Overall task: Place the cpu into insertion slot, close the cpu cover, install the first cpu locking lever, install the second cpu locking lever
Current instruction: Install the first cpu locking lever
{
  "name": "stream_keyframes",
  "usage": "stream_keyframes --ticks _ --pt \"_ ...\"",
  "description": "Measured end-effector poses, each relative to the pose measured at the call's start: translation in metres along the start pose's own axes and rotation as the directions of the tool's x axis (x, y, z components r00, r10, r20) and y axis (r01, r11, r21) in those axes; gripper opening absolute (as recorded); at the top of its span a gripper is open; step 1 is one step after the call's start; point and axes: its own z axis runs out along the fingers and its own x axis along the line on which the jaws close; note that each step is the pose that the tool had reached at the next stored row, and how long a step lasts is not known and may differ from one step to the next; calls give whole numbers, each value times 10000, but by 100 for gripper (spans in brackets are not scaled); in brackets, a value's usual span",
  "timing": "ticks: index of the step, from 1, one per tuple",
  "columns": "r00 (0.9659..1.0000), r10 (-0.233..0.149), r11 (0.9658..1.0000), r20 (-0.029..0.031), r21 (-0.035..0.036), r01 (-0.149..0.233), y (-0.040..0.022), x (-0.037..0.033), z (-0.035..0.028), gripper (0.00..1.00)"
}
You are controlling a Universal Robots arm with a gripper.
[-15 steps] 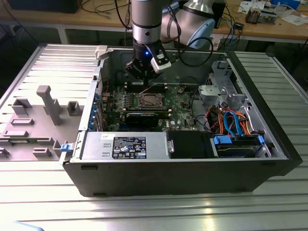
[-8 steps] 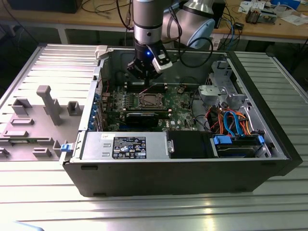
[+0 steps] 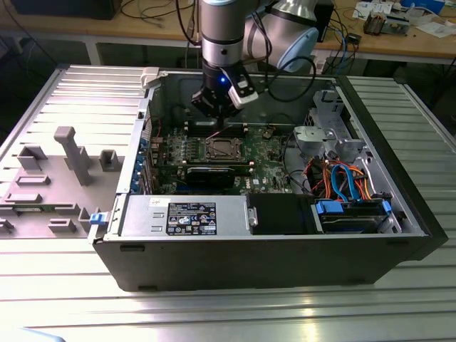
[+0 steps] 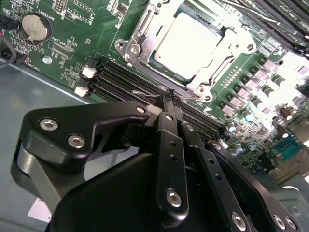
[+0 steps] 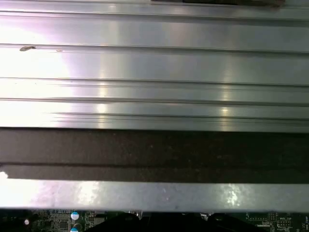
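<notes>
Silvery cpu (image 4: 186, 41) seated, second wrist view; pincer (image 4: 169, 96) closed.

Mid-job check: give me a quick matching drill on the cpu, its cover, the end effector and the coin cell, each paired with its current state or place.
Things:
1. cpu
2. cpu cover
3. end effector
4. coin cell

States or places:
A. shut, tips at a thin wire lever beside the socket
B. round and silvery, on the green board away from the socket
C. seated in the insertion slot, metal top showing
D. silvery frame lying down around the chip

Pairs: 1-C, 2-D, 3-A, 4-B
</notes>
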Motion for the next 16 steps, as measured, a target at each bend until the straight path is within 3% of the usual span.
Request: stream_keyframes --ticks 7,16 --pt "10000 1 10000 0 3 -1 14 -69 35 11" --pt "10000 0 10000 -2 37 0 0 -102 44 11"
